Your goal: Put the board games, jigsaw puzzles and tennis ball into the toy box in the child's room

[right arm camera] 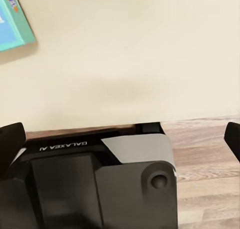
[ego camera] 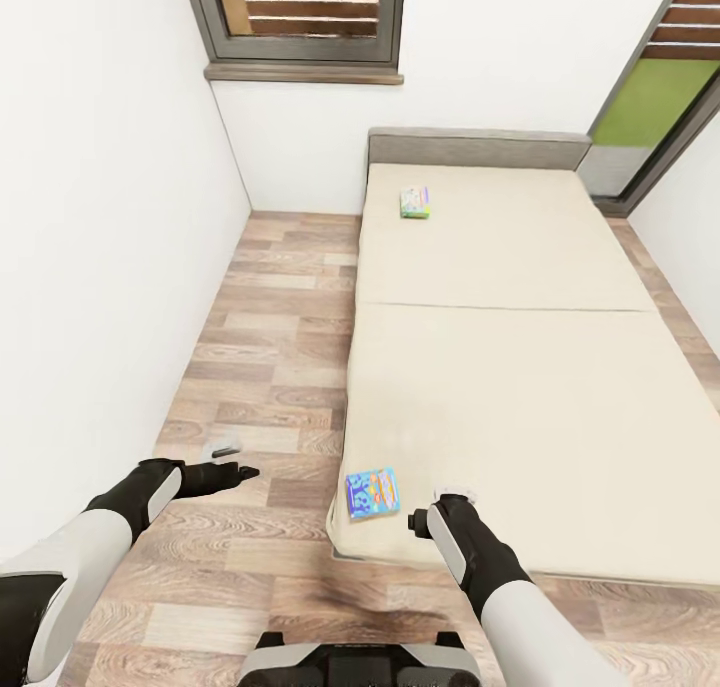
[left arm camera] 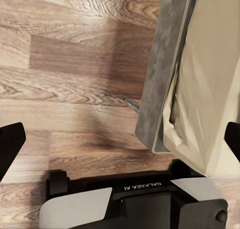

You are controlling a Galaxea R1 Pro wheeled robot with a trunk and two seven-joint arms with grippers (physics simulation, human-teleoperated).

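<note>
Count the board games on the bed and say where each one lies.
2. A blue board game lies flat at the bed's near corner, beside the right gripper. A pale multicoloured board game lies flat near the headboard. Nothing seems hidden.

A wood-plank floor (ego camera: 280,367) runs up to a white back wall (ego camera: 520,57). A dark-framed window (ego camera: 300,17) with brown slats is set high in that wall, and a second dark-framed window (ego camera: 665,97), showing a green panel, stands at the wall's right end.
</note>
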